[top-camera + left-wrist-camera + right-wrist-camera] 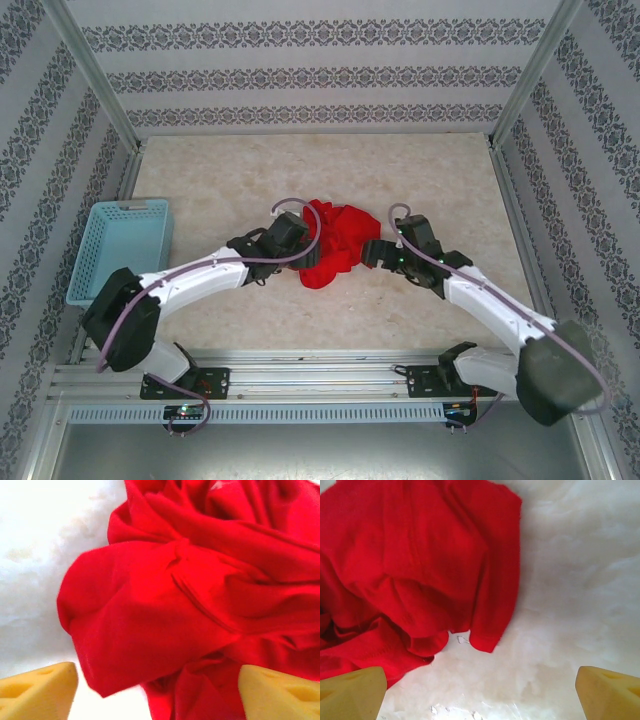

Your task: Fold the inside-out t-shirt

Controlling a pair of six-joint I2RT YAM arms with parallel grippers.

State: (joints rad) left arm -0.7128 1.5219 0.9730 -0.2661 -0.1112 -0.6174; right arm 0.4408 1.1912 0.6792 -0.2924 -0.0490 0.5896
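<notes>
Inside-out t-shirt (pixel 335 245), crumpled soft red cloth, seemingly raised seam

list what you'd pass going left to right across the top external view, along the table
light blue plastic mesh basket → left gripper → crumpled bright red cloth t-shirt → right gripper

basket (pixel 133 207): light blue mesh, at table's left edge | table (pixel 230 170): beige, marbled | walls (pixel 300 75): banded ornamental wallpaper | rails (pixel 320 375): metal, near edge
</notes>
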